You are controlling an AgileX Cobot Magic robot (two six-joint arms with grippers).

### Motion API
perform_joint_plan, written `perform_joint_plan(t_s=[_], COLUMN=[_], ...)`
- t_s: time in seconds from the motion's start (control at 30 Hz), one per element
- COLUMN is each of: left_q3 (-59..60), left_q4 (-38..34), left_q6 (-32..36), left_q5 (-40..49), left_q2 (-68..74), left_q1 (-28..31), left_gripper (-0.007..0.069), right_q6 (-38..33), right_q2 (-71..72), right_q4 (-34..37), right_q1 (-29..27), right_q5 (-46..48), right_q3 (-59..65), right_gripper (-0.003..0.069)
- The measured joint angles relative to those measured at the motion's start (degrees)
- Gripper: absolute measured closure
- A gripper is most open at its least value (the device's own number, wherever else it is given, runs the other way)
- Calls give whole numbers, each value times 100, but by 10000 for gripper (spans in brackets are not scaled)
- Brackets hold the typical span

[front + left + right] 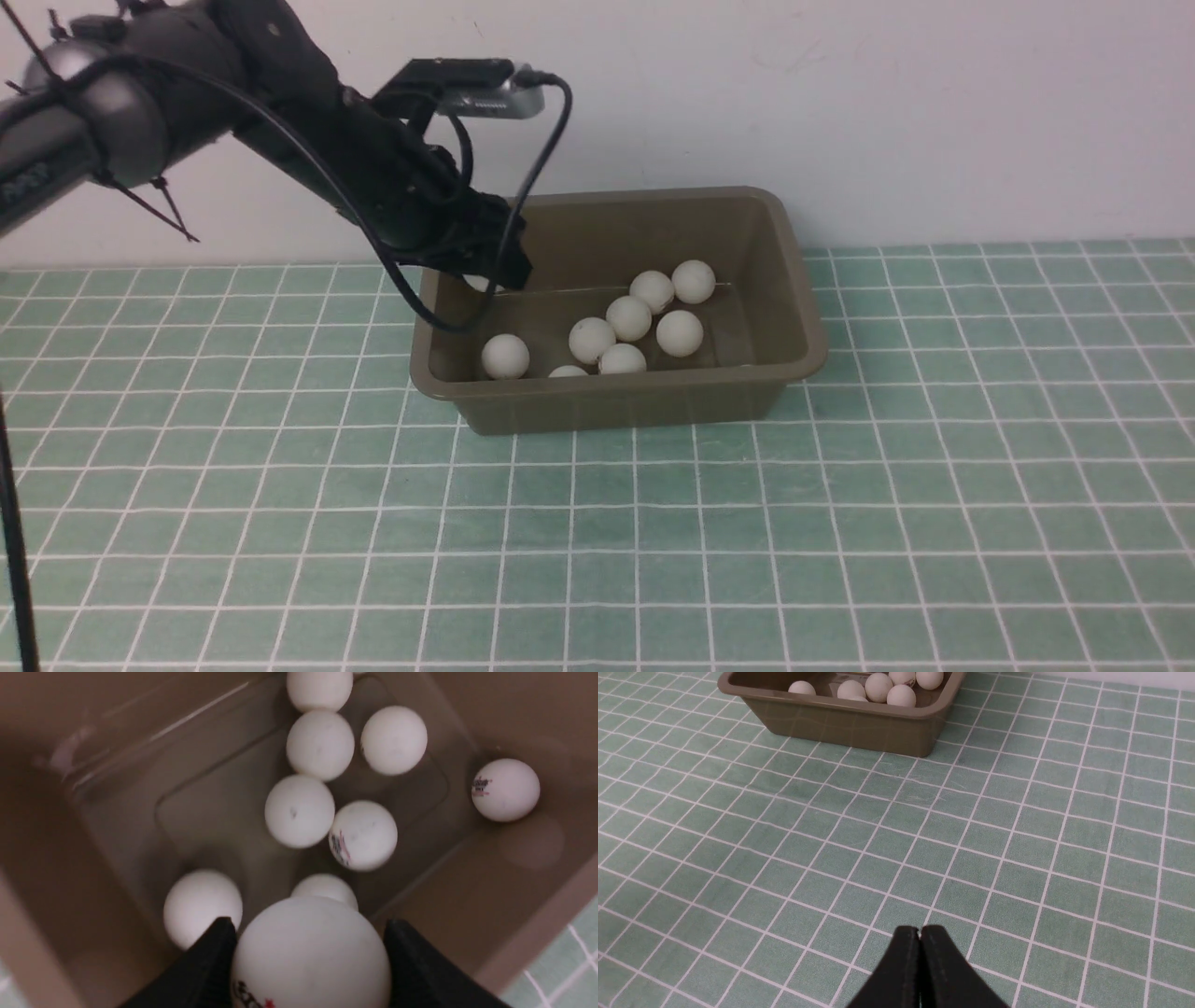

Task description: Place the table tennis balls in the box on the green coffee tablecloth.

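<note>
The olive-brown box (803,308) stands on the green checked tablecloth (597,541) near the back wall. Several white table tennis balls (629,317) lie in it; they also show in the left wrist view (299,810) and the right wrist view (879,687). My left gripper (485,275) hangs over the box's left end, shut on a table tennis ball (310,952) with dark print, held between its black fingers (205,970). My right gripper (920,931) is shut and empty, low over bare cloth, well in front of the box (859,723); it is out of the front view.
A white wall (840,112) rises just behind the box. The left arm (140,103) and its cable (541,159) reach in from the upper left. The box's inner walls (93,756) lie below the left gripper.
</note>
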State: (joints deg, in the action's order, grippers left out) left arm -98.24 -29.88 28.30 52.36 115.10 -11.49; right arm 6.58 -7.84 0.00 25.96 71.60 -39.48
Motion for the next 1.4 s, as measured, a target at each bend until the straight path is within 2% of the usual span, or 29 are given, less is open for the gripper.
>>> perform_joint_plan(t_s=[0.17, 0.23, 0.27, 0.33, 0.47, 0.57, 0.67, 0.77, 0.87, 1.03, 1.13, 1.4], left_q3=[0, 0, 0, 0, -85, -146, -147, -179, -138, 402, 1126, 2458], left_q4=[-63, -79, -86, -86, -91, -91, -96, -152, -295, -639, -809, -847], left_q6=[340, 409, 459, 459, 459, 459, 511, 615, 755, 1212, 1531, 1670], left_q5=[-419, -559, -676, -718, -593, -365, -107, 109, 302, 244, -229, -944], left_q2=[219, 306, 384, 397, 356, 140, -340, -650, -974, -1766, -2552, -3607], left_q1=[-144, -175, -180, -180, -175, -175, -175, -175, -175, -175, -175, -175], left_gripper=[240, 199, 113, 73, 65, 165, 449, 594, 624, 629, 629, 629], right_q6=[0, 0, 0, 0, 0, 0, 32, 238, 648, 798, 866, 886], right_q2=[0, 0, 0, 0, 7, 147, 459, 787, 905, 905, 905, 905], right_q4=[0, 0, 0, -69, -348, -777, -1269, -1680, -2208, -2409, -2658, -3191], right_q1=[0, 0, 0, 0, 0, 0, 0, 0, 0, 0, 0, 0], right_q5=[0, 0, 0, 0, 0, -85, -199, -226, -89, -238, -510, -584], right_q3=[0, 0, 0, 0, 0, 0, 0, 28, 158, 413, 563, 740], right_gripper=[676, 676, 676, 676, 676, 676, 676, 676, 676, 676, 676, 676])
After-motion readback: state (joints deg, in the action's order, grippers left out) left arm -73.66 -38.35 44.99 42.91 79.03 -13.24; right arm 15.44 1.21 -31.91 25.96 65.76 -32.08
